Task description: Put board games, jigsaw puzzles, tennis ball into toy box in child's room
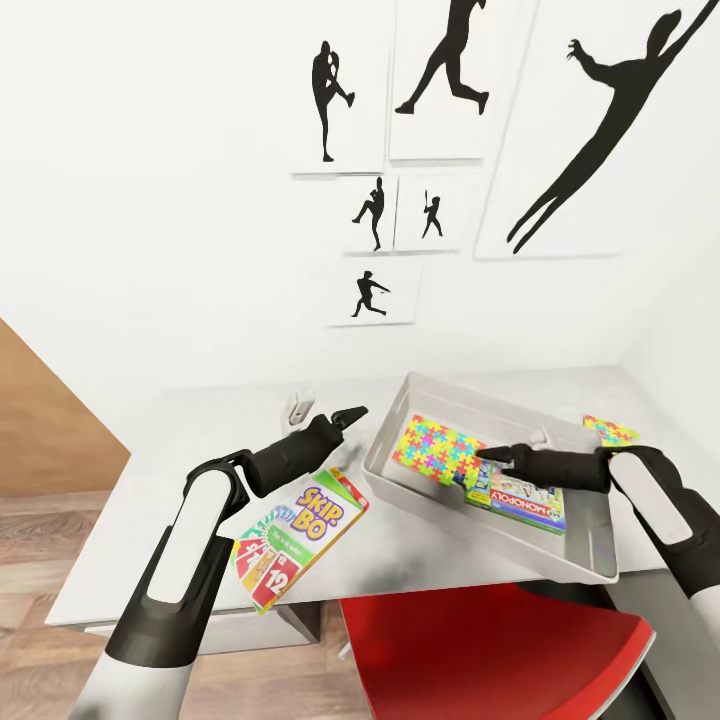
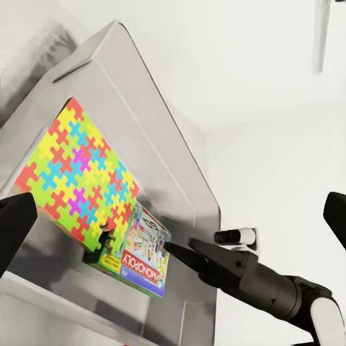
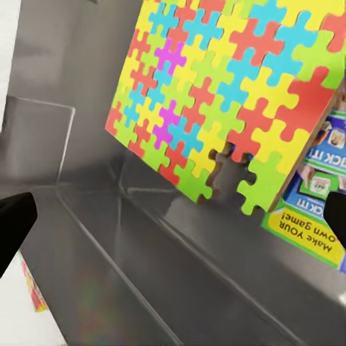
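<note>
Toy box [image 1: 590, 545] sits on bench [image 1: 180, 480]; inside it, a puzzle [image 1: 437, 446] overlaps the Monopoly [image 1: 525, 500] box. Right tool [image 1: 480, 455], spread, hovers over the puzzle. Left tool [image 1: 352, 414], spread, hangs beside the box above Skip-Bo [image 1: 295, 535].

"SKIP-BO" on table box [image 1: 300, 535], "MONOPOLY" on box [image 1: 520, 497] in tray

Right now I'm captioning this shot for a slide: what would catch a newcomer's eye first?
The bright jigsaw puzzle lying in the grey toy box on the table, partly over the Monopoly box. Next, the Skip-Bo box on the table below the left gripper, and black athlete silhouettes on the wall.
</note>
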`<state>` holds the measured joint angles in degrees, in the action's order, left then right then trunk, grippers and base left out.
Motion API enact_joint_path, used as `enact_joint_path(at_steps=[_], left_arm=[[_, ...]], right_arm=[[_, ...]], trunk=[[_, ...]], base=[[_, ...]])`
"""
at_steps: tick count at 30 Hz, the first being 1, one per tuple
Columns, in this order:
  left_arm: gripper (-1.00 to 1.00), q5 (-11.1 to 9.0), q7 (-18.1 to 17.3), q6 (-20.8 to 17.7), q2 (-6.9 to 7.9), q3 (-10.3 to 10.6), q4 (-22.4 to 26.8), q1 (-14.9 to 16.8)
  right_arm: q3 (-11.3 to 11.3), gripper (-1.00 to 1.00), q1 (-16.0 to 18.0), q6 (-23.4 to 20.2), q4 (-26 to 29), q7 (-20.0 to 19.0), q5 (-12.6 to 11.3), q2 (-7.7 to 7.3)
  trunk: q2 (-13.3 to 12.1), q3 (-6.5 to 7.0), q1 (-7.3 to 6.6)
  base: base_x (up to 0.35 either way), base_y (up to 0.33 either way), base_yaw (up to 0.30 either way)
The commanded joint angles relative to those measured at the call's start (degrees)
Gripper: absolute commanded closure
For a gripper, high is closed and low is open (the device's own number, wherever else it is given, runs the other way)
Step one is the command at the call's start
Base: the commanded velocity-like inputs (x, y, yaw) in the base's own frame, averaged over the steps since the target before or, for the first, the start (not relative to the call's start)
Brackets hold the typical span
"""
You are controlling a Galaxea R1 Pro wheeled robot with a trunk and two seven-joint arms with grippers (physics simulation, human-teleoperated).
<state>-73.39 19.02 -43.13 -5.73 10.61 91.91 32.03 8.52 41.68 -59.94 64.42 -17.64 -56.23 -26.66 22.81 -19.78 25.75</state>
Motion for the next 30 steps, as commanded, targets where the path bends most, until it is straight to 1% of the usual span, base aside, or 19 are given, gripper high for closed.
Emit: enact_joint_path(at_steps=[1, 2, 6, 7, 10, 11, 14, 15, 16, 18, 19, 22, 23, 26, 27, 30], left_arm=[[-1.0, -0.62, 0.49, -0.1, 0.0, -0.05, 0.05, 0.01], [-1.0, -0.62, 0.49, -0.1, 0.0, -0.05, 0.05, 0.01], [-1.0, -0.77, -1.11, -0.02, 0.03, -0.25, 0.05, -0.23], [-1.0, -0.77, -1.11, -0.02, 0.03, -0.25, 0.05, -0.23], [-1.0, -0.79, -3.27, 0.02, 0.1, -0.43, 0.04, -0.49], [-1.0, -0.79, -3.27, 0.02, 0.1, -0.43, 0.04, -0.49], [-1.0, -0.79, -4.92, 0.0, 0.2, -0.9, 0.0, -0.66], [-1.0, -0.79, -4.92, 0.0, 0.2, -0.9, 0.0, -0.66], [-1.0, -0.79, -5.28, 0.0, 0.27, -1.05, -0.01, -0.69], [-1.0, -0.8, -5.81, -0.03, 0.38, -1.28, -0.03, -0.74], [-1.0, -0.8, -5.81, -0.03, 0.38, -1.28, -0.03, -0.74], [-1.0, -0.79, -6.27, -0.07, 0.46, -1.49, -0.05, -0.78], [-1.0, -0.79, -6.27, -0.07, 0.46, -1.49, -0.05, -0.78], [-1.0, -0.82, -6.51, -0.09, 0.5, -1.57, -0.06, -0.76], [-1.0, -0.82, -6.51, -0.09, 0.5, -1.57, -0.06, -0.76], [-1.0, -0.85, -6.65, -0.1, 0.53, -1.61, -0.06, -0.75]], right_arm=[[0.08, -1.0, -0.14, -0.06, 1.0, -0.62, 0.64, -0.07], [0.08, -1.0, -0.14, -0.06, 1.0, -0.62, 0.64, -0.07], [0.09, -1.0, -0.73, -0.06, 4.54, -0.63, 0.84, -0.08], [0.09, -1.0, -0.73, -0.06, 4.54, -0.63, 0.84, -0.08], [0.06, -1.0, -1.46, -0.06, 7.0, -0.64, 0.91, -0.13], [0.06, -1.0, -1.46, -0.06, 7.0, -0.64, 0.91, -0.13], [-0.08, -1.0, -2.31, -0.06, 10.18, -0.62, 0.97, -0.29], [-0.08, -1.0, -2.31, -0.06, 10.18, -0.62, 0.97, -0.29], [-0.22, -1.0, -2.66, -0.06, 11.34, -0.59, 1.0, -0.45], [-0.8, -1.0, -3.48, -0.06, 13.67, -0.53, 1.02, -0.95], [-0.8, -1.0, -3.48, -0.06, 13.67, -0.53, 1.02, -0.95], [-2.43, -1.0, -4.64, -0.06, 16.78, -0.45, 1.06, -1.54], [-2.43, -1.0, -4.64, -0.06, 16.78, -0.45, 1.06, -1.54], [-4.31, -1.0, -5.3, -0.06, 18.93, -0.4, 1.09, -1.84], [-4.31, -1.0, -5.3, -0.06, 18.93, -0.4, 1.09, -1.84], [-5.48, -1.0, -5.64, -0.06, 20.29, -0.39, 1.14, -2.04]], trunk=[[0.11, -0.1, 0.03], [0.11, -0.1, 0.03], [0.11, -0.1, 0.03], [0.11, -0.1, 0.03], [0.11, -0.1, 0.03], [0.11, -0.1, 0.03], [0.11, -0.1, 0.03], [0.11, -0.1, 0.03], [0.11, -0.1, 0.03], [0.11, -0.1, 0.03], [0.11, -0.1, 0.03], [0.11, -0.1, 0.03], [0.11, -0.1, 0.03], [0.11, -0.1, 0.03], [0.11, -0.1, 0.03], [0.11, -0.1, 0.03]], base=[[0.0, 0.0, 0.0], [0.0, 0.0, 0.0], [0.0, 0.0, 0.0], [0.0, 0.0, 0.0], [0.0, 0.0, 0.0], [0.0, 0.0, 0.0], [0.0, 0.0, 0.0], [0.0, 0.0, 0.0], [-0.005, 0.0, 0.0], [-0.041, 0.0, 0.0], [-0.059, 0.0, 0.0], [-0.143, 0.016, 0.0], [-0.18, 0.029, 0.0], [-0.226, 0.06, 0.0], [-0.243, 0.077, 0.0], [-0.261, 0.114, 0.0]])
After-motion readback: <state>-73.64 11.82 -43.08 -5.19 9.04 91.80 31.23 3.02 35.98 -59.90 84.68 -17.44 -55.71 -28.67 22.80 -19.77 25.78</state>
